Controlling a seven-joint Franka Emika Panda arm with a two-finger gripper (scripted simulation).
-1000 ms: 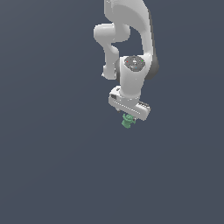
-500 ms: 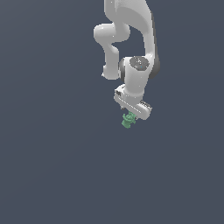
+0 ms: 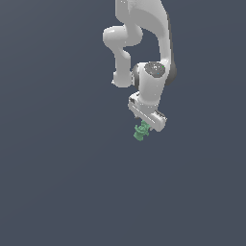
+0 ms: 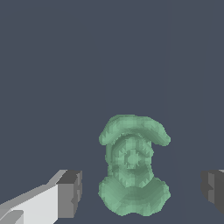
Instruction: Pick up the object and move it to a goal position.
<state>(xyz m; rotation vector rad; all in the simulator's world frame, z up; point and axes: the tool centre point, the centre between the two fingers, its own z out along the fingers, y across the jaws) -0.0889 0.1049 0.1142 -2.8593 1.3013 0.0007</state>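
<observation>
plain dark grey counter. the tool (image 4: 140,190) is spread, the object (image 4: 133,164) between its fingers (image 4: 70,192), untouched. its long axis runs along the gap, not from finger to finger.

There is one white robot arm (image 3: 144,43). It has one gripper (image 3: 144,126) with two fingers (image 4: 70,192). There is one small green lumpy thing (image 4: 132,164). Nothing else can be counted.
</observation>
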